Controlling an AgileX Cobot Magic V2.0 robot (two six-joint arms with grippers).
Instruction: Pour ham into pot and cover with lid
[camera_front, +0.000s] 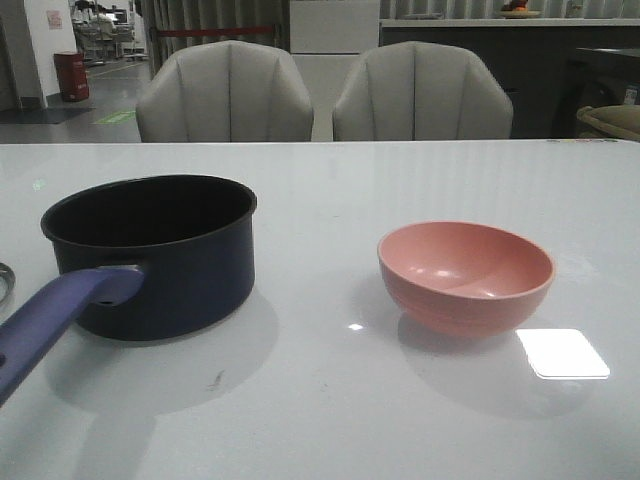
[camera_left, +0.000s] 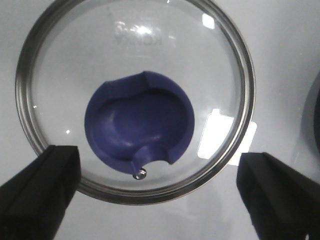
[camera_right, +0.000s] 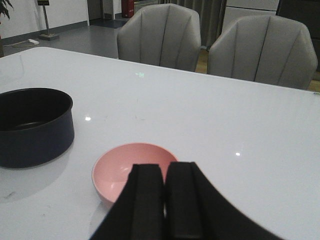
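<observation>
Two vessels share the white counter (camera_front: 320, 420) in the front view: the pot (camera_front: 165, 255) at centre left, its purple-blue handle running toward the lower left corner, and a pink bowl (camera_front: 465, 275) at centre right, well apart from it. Both stand upright with their mouths open, which suits a pour from one into the other. No ham shows in either one; the bowl's visible inside looks bare and the pot's interior is too dark to read, so whether the pouring is already done cannot be told.

In the left wrist view the lid (camera_left: 135, 100) fills the upper and middle frame, lying flat on the counter with its dark blue knob (camera_left: 140, 127) up. The left gripper (camera_left: 160, 200) hangs over it, its fingers (camera_left: 42, 187) spread wide at the lower corners, one on each side of the knob and touching nothing. That straddle looks like a set-up for pinching the knob, the natural place to lift a glass lid.

In the right wrist view the right gripper (camera_right: 165, 200) sits low in the frame, just in front of the bowl, its fingers (camera_right: 145, 200) pressed together with nothing between them.

My judgement is that covering the pot is the step in hand.
</observation>
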